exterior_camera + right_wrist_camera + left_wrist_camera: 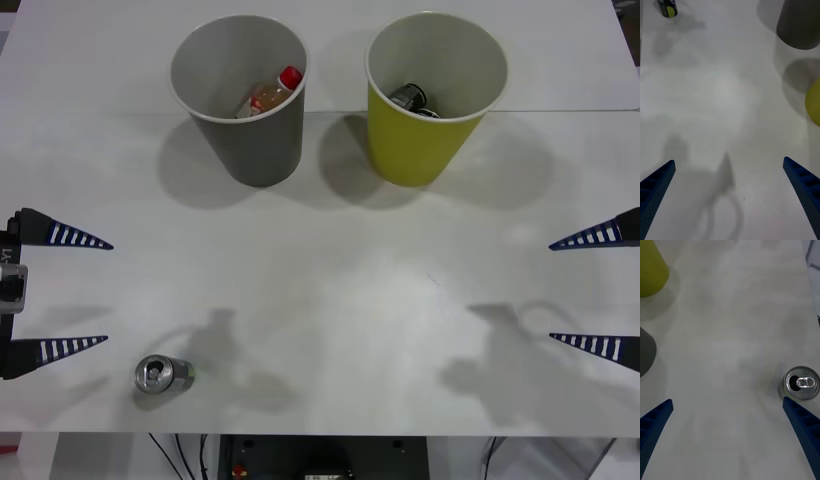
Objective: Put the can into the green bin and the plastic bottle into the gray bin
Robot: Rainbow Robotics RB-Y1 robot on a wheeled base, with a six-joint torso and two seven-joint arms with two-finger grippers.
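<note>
With both pincers wide at table (330, 300) edges, can (163, 374) near front edge.

I can read almost nothing here; on the housing of my left hand (60, 292), at the front view's edge, there is a small white mark that may be letters, too cut off to make out; the can (163, 375) standing on the bench (330, 290) shows no legible brand; both bins carry no print.
</note>
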